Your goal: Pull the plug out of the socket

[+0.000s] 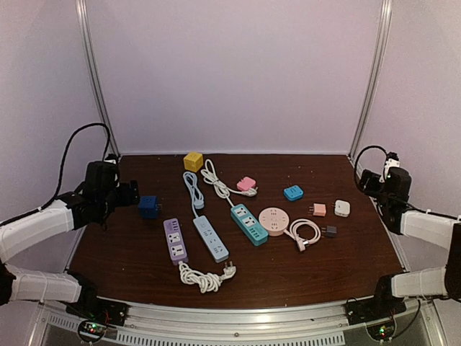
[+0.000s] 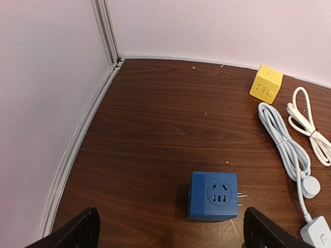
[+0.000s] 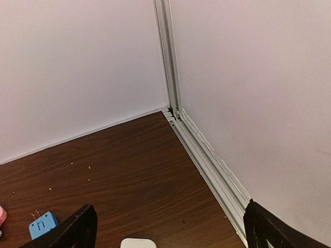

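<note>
A pink cube adapter (image 1: pixel 247 184) lies at mid-table with a white plug (image 1: pixel 251 192) against its front; its cord runs to the teal power strip (image 1: pixel 249 224). I cannot tell whether the plug is seated. My left gripper (image 1: pixel 133 193) is open at the far left, above and just left of a blue cube socket (image 1: pixel 148 207). In the left wrist view the blue cube (image 2: pixel 213 196) lies between my open fingers (image 2: pixel 173 232), untouched, prongs pointing right. My right gripper (image 1: pixel 364 180) is open and empty at the far right (image 3: pixel 170 232), over bare table by the wall.
A purple strip (image 1: pixel 175 240), a light-blue strip (image 1: pixel 210 238), a round pink socket (image 1: pixel 274 220) with a coiled white cord (image 1: pixel 306 234), a yellow cube (image 1: pixel 192 161), a blue adapter (image 1: pixel 293 192), a pink adapter (image 1: pixel 318 210) and a white adapter (image 1: pixel 342 208) lie about. Walls enclose three sides.
</note>
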